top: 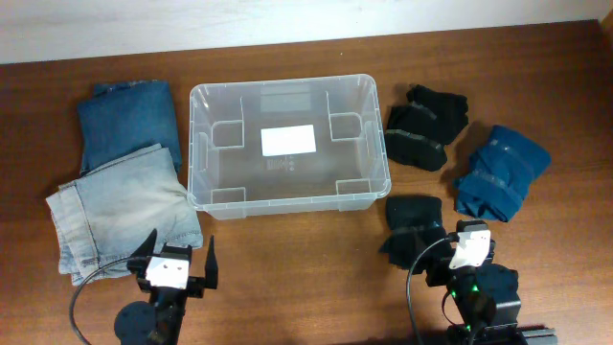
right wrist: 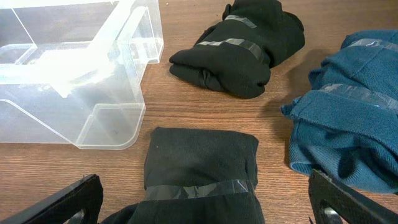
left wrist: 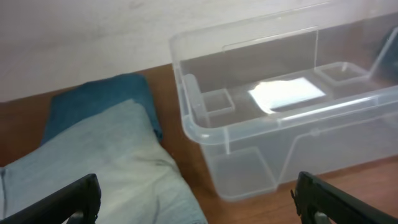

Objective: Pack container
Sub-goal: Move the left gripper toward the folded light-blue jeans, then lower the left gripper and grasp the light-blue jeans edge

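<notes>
The clear container [top: 287,208] sat empty at the middle of the table [top: 306,278], its white label showing through the bottom, so packing had not yet begun. The left gripper [top: 180,251] hung with fingers wide apart by the near corner of the pale folded jeans [top: 115,206]. The right gripper [right wrist: 204,186], jaws likewise spread, hovered over the nearest black taped bundle [right wrist: 199,155], just beside the container's corner. The first pick seemed in hand: the next move probably called for reaching onto the pale folded jeans with the left gripper.
</notes>
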Action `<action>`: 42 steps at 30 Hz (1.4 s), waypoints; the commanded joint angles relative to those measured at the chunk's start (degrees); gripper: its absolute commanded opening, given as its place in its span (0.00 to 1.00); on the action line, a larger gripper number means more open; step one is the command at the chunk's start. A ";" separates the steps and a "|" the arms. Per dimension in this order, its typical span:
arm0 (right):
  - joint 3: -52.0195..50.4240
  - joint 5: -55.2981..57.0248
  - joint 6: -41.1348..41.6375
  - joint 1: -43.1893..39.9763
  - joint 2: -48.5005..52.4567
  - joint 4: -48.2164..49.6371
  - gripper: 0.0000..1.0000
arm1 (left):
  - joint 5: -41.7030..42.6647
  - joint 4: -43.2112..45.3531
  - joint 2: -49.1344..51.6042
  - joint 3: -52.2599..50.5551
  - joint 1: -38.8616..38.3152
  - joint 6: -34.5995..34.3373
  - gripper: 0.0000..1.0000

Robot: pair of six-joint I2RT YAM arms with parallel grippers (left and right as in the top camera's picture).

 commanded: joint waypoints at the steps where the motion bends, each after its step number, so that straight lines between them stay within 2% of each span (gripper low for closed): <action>1: -0.42 -0.28 -0.39 -0.42 -0.48 0.15 0.98 | 6.82 2.49 -0.33 -0.35 -0.20 -3.56 0.99; 6: -0.42 -0.28 -0.39 -0.42 -0.48 0.13 0.98 | 30.51 13.14 -0.33 -0.35 -0.20 -4.17 0.99; 9: -0.42 -0.28 -0.39 -0.42 -0.48 0.13 0.98 | 34.21 14.10 -0.33 -0.35 -0.20 -4.20 0.99; 10: -0.42 -0.28 -0.39 -0.42 -0.48 0.13 0.98 | 32.54 13.70 -0.31 -0.33 -0.20 -5.16 0.99; 13: -0.42 -0.28 -0.39 -0.42 -0.48 0.13 0.98 | 16.92 9.49 1.01 2.05 -0.20 -18.56 0.99; 16: -0.42 -0.28 -0.39 -0.42 -0.48 0.13 0.98 | 10.88 5.20 5.42 7.39 -0.20 -19.23 1.00; 20: -0.42 -0.28 -0.39 -0.42 -0.48 0.13 0.98 | 4.44 -3.78 18.67 21.68 -0.20 -18.84 1.00; 23: -0.42 -0.28 -0.39 -0.42 -0.48 0.13 0.98 | 5.03 -12.26 31.36 36.22 -0.20 -15.41 0.99; 28: -0.42 -0.28 -0.39 -0.42 -0.48 0.13 0.98 | 7.41 -26.34 45.94 56.06 -0.17 -15.30 1.00; 29: -0.42 -0.28 -0.39 -0.42 -0.48 0.15 0.98 | 6.01 -28.41 47.65 58.31 -0.17 -15.32 0.99; 31: -0.42 -0.28 -0.39 -0.42 -0.48 0.13 0.98 | -1.92 -33.29 51.91 62.55 0.28 -17.16 0.99; 34: -0.42 -0.28 -0.39 -0.42 -0.48 0.13 0.98 | -8.81 -37.62 56.24 63.95 4.26 -22.75 0.99; 39: -0.42 -0.28 -0.39 -0.42 -0.48 0.13 0.98 | -8.11 -44.35 64.96 63.93 19.52 -25.38 0.99; 42: -0.42 -0.28 -0.39 -0.42 -0.48 0.13 0.98 | -4.31 -46.03 70.44 63.93 28.81 -26.97 0.98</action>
